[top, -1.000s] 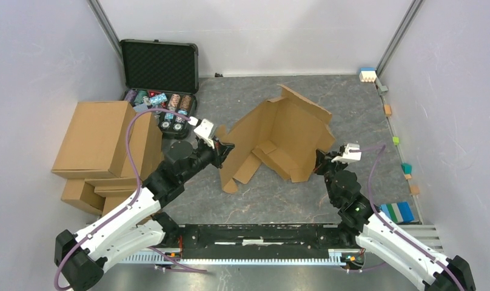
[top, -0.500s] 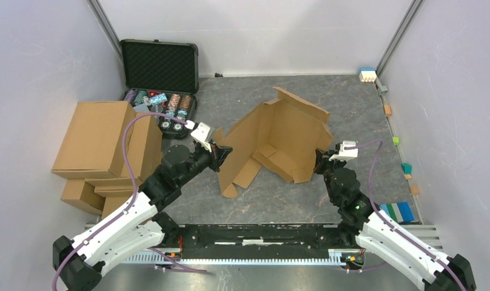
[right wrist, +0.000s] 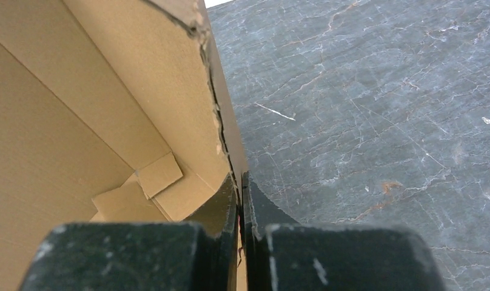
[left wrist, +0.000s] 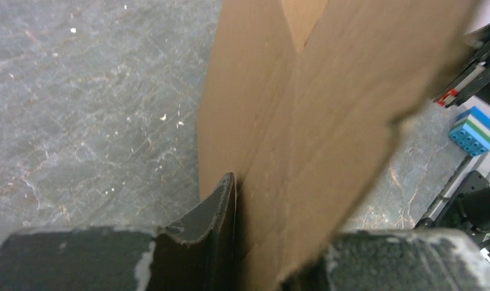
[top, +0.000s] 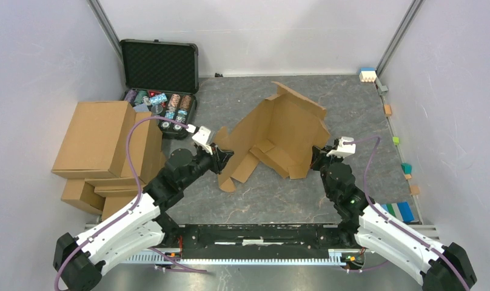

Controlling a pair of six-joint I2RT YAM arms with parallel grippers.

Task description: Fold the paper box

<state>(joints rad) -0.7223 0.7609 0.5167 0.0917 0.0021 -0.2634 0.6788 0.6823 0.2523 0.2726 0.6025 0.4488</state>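
Paper box (top: pixel 279 134), opposite edges loose in the nearly closed left hand (top: pixel 224 157) and clamped tight in the right hand (top: pixel 316 159).

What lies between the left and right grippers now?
Only the paper box: the half-raised cardboard spans the gap in the top view, with the left gripper slightly open around one flap and the right gripper shut on the opposite wall.

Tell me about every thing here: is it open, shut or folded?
paper box, half folded, some flaps standing up, pinched on the right side only.
left tool, slightly open around the paper box's left flap.
right tool, shut on the paper box's right wall.
black case, open, lid standing up.
brown cartons, closed, stacked in a pile.
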